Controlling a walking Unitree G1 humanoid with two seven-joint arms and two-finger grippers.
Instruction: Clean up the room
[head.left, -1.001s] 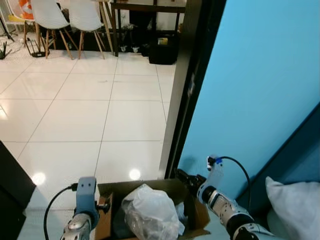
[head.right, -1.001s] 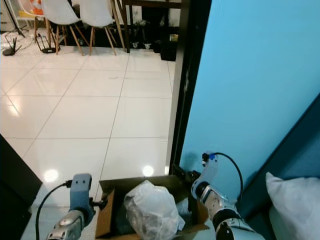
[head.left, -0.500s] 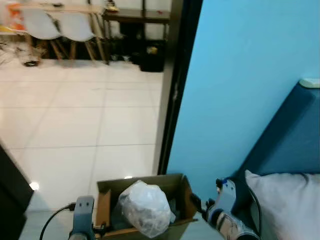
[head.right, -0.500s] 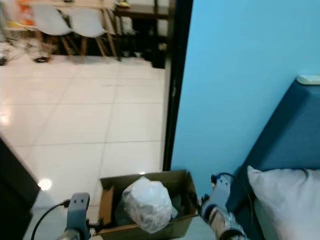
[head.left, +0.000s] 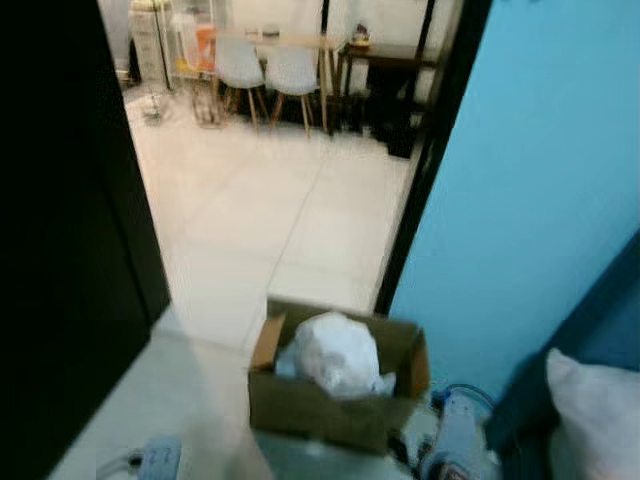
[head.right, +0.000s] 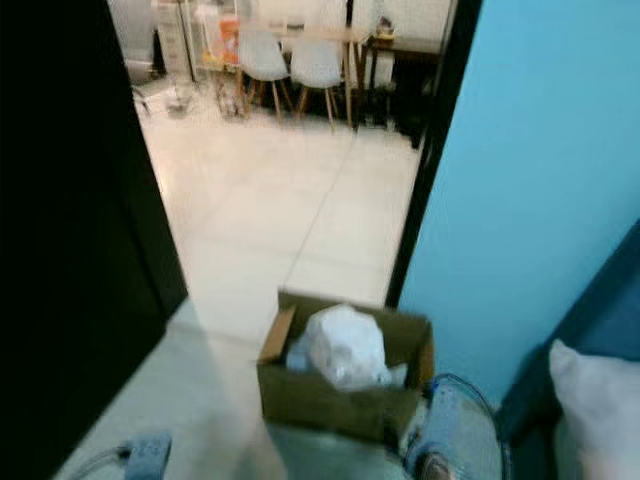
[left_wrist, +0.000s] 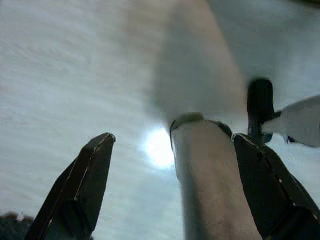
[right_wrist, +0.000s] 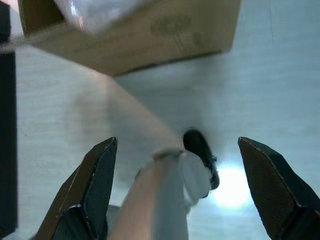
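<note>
A brown cardboard box (head.left: 335, 410) is showing a crumpled white bag (head.left: 338, 353) inside; pale cream tiled floor (head.left: 260, 220) is gleaming, bright blue wall (head.left: 540, 180) is glowing, black door (head.left: 60, 230) is looming.

Matt brown cardboard box (head.left: 335, 405) lower centre, crinkled glossy white plastic bag (head.left: 338, 352) inside, glossy pale tiled floor (head.left: 270, 210), soft white cloth pillow (head.left: 590, 420) lower right

cardboard box (head.left: 335, 400) released onto floor, both grippers' fingers now spread, withdrawn
</note>
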